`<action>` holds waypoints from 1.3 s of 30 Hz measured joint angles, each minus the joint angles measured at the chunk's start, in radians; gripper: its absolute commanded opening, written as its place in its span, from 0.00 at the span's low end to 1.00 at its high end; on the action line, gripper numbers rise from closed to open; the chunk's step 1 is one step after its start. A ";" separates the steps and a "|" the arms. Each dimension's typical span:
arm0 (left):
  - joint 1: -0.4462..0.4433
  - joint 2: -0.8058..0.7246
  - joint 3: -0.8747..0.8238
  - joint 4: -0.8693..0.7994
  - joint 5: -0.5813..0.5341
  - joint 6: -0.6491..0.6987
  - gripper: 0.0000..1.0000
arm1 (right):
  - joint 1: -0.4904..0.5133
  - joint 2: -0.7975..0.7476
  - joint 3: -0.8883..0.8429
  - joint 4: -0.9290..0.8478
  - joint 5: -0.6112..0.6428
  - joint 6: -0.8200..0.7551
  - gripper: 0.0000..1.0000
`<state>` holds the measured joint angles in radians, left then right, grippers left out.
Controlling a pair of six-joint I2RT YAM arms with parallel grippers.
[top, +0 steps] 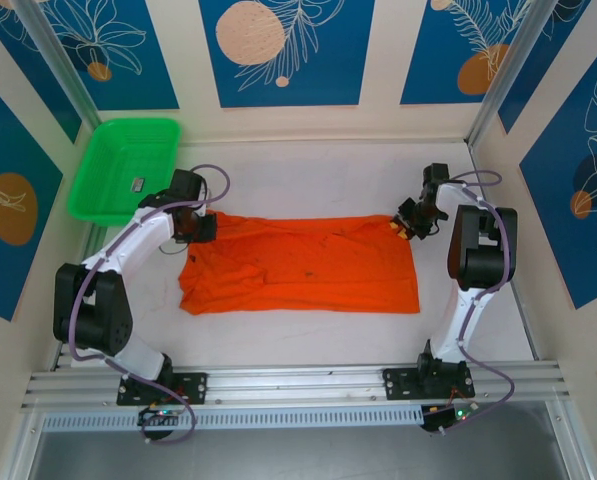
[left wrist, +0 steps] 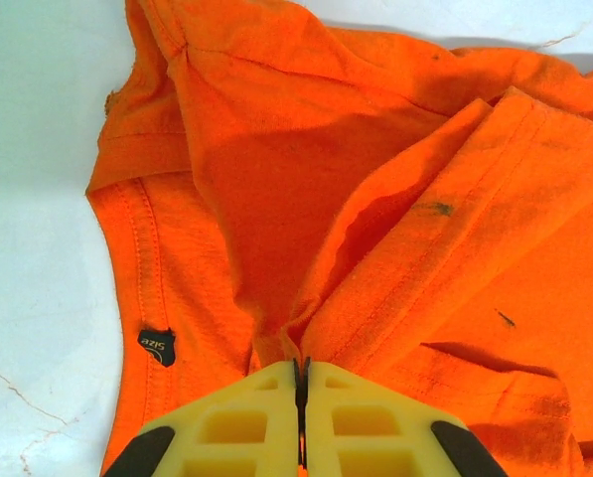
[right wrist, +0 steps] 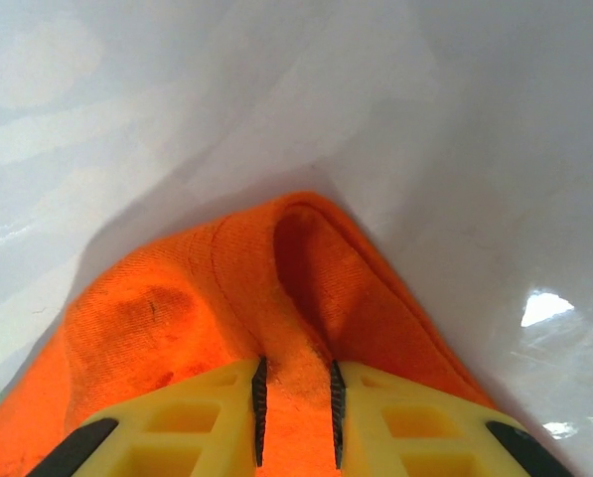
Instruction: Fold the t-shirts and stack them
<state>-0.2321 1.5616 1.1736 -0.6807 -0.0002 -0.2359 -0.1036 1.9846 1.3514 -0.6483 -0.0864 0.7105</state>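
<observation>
Fold in hand: left gripper (left wrist: 301, 370) pinched shut and right gripper (right wrist: 296, 386) closing on the far edge of the bright orange cloth t-shirt (top: 298, 268). Next move likely needs an even nearward pull.

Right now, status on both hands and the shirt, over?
Left hand shut on t-shirt. Right hand closing on its far corner. Green tray apart, far left.
</observation>
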 measured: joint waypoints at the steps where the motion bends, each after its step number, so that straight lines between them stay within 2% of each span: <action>1: 0.000 0.000 0.000 0.000 0.000 0.000 0.07 | 0.002 0.000 0.000 0.000 0.001 0.000 0.26; 6: 0.000 0.008 0.002 0.000 0.000 0.000 0.07 | 0.009 0.007 0.001 -0.019 0.012 -0.004 0.09; 11: 0.000 0.014 0.011 0.000 0.000 0.000 0.07 | 0.012 0.016 0.006 -0.030 0.019 -0.009 0.01; 39: 0.000 0.092 0.232 -0.030 0.019 -0.027 0.07 | -0.030 -0.109 0.041 -0.056 -0.050 0.012 0.00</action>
<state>-0.2325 1.6539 1.4059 -0.7105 0.0189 -0.2626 -0.1333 1.8755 1.3926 -0.7044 -0.1368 0.7227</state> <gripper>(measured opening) 0.075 0.066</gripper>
